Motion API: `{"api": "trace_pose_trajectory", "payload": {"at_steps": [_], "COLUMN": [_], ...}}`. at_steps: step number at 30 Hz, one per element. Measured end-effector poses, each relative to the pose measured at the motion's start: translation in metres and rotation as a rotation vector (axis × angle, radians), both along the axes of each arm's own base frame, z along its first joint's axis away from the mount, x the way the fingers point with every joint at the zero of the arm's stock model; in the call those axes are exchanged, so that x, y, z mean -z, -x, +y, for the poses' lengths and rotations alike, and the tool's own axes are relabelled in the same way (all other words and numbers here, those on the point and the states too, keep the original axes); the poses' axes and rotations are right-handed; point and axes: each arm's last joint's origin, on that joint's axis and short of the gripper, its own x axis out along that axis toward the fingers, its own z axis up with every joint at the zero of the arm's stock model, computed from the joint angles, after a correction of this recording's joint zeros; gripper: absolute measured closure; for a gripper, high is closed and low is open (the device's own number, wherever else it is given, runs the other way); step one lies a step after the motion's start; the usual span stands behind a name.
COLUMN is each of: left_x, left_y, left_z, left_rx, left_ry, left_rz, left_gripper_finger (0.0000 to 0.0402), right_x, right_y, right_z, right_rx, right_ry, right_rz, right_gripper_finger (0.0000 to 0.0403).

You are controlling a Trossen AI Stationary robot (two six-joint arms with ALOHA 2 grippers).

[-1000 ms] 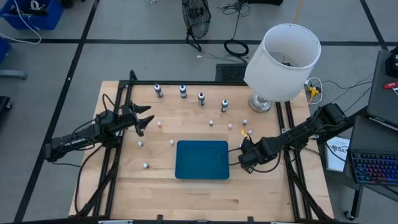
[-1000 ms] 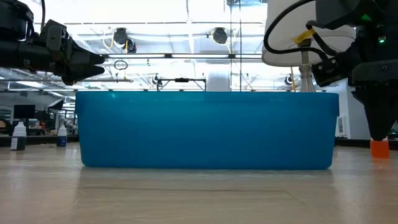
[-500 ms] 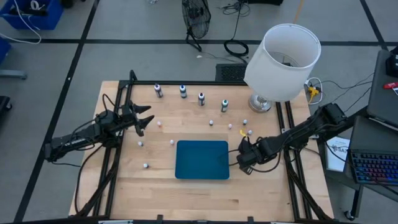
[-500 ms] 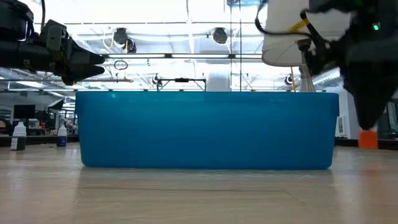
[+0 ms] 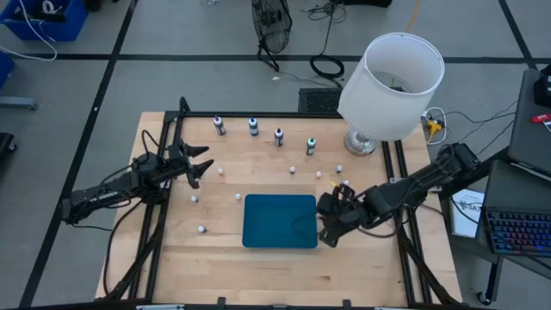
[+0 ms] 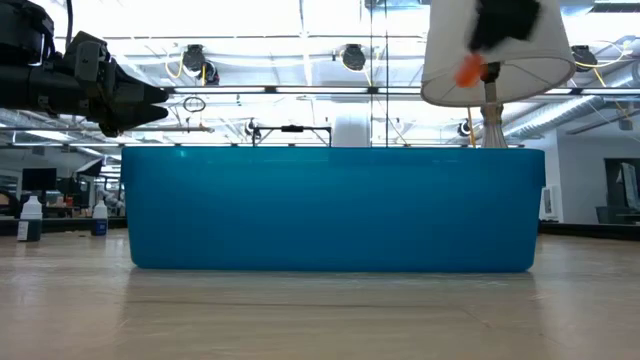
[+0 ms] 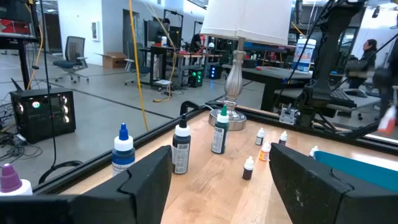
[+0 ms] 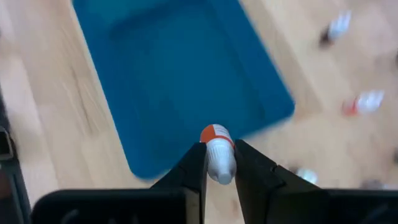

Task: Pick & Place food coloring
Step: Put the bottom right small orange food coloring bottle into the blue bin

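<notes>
Four small upright food coloring bottles (image 5: 264, 133) with dark bodies and pale caps stand in a row near the table's far edge; the left wrist view shows them too (image 7: 181, 147). Several tinier bottles (image 5: 238, 196) lie scattered between that row and the blue tray (image 5: 279, 220). My right gripper (image 5: 327, 215) hovers over the tray's right edge, shut on a tiny orange bottle with a white top (image 8: 217, 149). In the low view that orange bottle (image 6: 468, 70) is a blur high above the tray. My left gripper (image 5: 196, 164) waits open, raised over the table's left part. My right gripper pinches the tiny bottle by its white upper part (image 8: 219, 160) between the two fingers (image 8: 194, 167), coming from above and pointing down. Its orange end (image 8: 214, 132) sticks out below the fingertips. The bottle is lifted clear, above the tray's right edge.
A lamp with a big white shade (image 5: 393, 84) stands at the table's far right corner. More tiny bottles (image 5: 343, 176) sit just beyond the right gripper, others at left (image 5: 202, 229). The black frame rails (image 5: 164, 172) run along both sides. Bare wood lies near the tray's front.
My right gripper rose from table height with the orange bottle and moved toward the table's left, from beside the tray's right side to over its right edge. The bottle went from standing on the wood to lifted clear. The left arm kept still.
</notes>
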Motion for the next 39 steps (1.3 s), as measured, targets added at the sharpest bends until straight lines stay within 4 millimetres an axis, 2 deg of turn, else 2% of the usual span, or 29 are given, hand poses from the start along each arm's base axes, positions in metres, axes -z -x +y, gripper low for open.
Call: {"api": "trace_pose_trajectory", "payload": {"at_steps": [5,9,14,20,24,28,34,39], "left_x": [0.000,0.000,0.000,0.000,0.000,0.000,0.000,0.000], "left_y": [0.000,0.000,0.000,0.000,0.000,0.000,0.000,0.000], "left_z": [0.000,0.000,0.000,0.000,0.000,0.000,0.000,0.000], "left_rx": [0.000,0.000,0.000,0.000,0.000,0.000,0.000,0.000], "left_ry": [0.000,0.000,0.000,0.000,0.000,-0.001,-0.001,0.000], "left_rz": [0.000,0.000,0.001,0.001,0.001,0.001,0.000,0.001], "left_gripper_finger": [0.0133,0.0133,0.0133,0.0133,0.0133,0.0133,0.0133,0.0133], "right_x": [-0.025,-0.025,0.000,0.058,0.088,0.105,0.112,0.112], "right_y": [-0.028,-0.056,-0.094,-0.120,-0.126,-0.122,-0.114,-0.110], "right_z": [-0.013,-0.022,-0.026,-0.021,-0.008,0.008,0.027,0.035], "right_rx": [-0.064,-0.128,-0.208,-0.266,-0.286,-0.289,-0.276,-0.264], "right_ry": [0.054,0.058,0.038,-0.029,-0.097,-0.120,-0.143,-0.146], "right_rz": [-0.051,-0.020,0.085,0.252,0.340,0.424,0.467,0.484], "right_gripper_finger": [0.0357,0.0357,0.0357,0.0357,0.0357,0.0357,0.0357,0.0357]}}
